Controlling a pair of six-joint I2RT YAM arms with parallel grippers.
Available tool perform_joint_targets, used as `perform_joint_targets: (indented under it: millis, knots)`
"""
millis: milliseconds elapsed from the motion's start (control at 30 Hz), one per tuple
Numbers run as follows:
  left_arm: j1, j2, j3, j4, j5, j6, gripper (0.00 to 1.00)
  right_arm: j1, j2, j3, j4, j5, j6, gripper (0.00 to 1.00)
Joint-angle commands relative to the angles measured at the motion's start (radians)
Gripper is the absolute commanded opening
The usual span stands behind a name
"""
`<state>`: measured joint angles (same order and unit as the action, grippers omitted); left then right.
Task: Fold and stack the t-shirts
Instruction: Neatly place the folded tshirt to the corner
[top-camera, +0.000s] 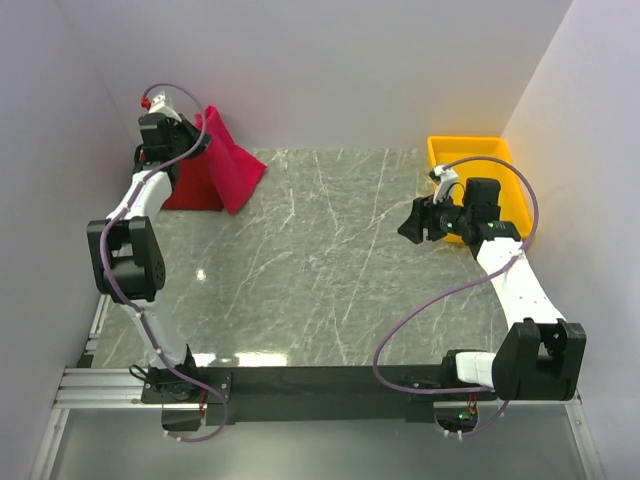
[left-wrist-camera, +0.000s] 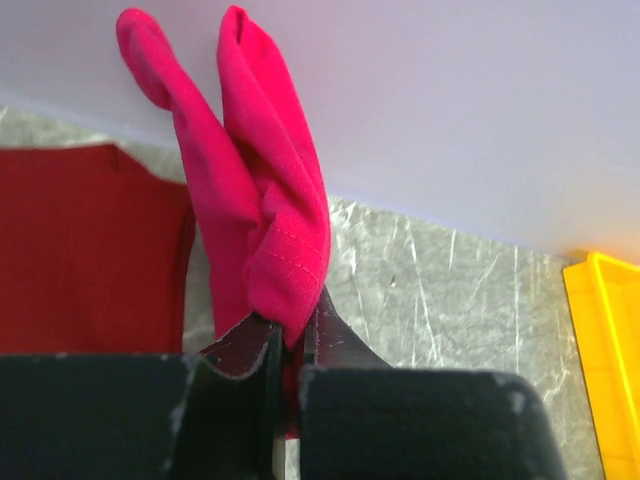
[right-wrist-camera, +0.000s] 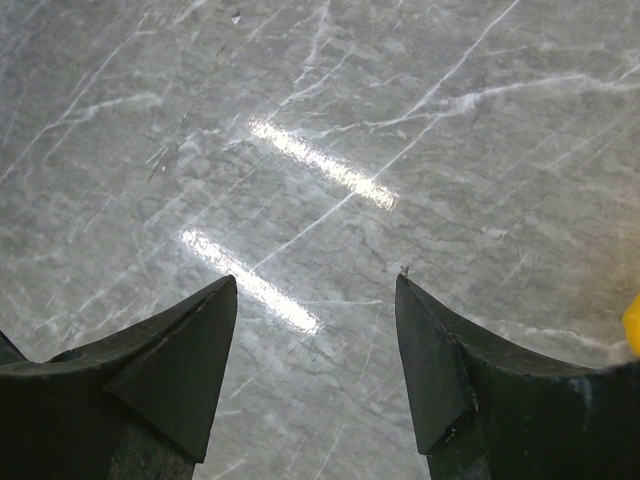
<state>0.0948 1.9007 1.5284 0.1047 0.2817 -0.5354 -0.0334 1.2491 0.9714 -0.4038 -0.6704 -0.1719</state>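
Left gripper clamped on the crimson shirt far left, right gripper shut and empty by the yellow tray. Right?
Not quite: the right gripper is open, not shut. The right wrist view shows its jaws standing wide over bare table. The rest holds: left gripper clamped on the crimson shirt far left, right gripper empty by the yellow tray.

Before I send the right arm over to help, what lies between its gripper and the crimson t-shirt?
Only bare marble tabletop, as the top view shows, between the right gripper and the crimson t-shirt.
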Motion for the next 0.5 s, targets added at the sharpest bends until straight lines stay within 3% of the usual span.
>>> perform_joint_targets:
  millis: [0, 467]
  knots:
    - [0.013, 0.011, 0.110, 0.081, 0.047, 0.014, 0.01, -0.008, 0.006, -0.014, 0.037, 0.014, 0.005, 0.71]
    - [0.137, 0.043, 0.164, 0.121, 0.074, -0.044, 0.01, -0.010, 0.024, -0.010, 0.042, 0.025, 0.005, 0.71]
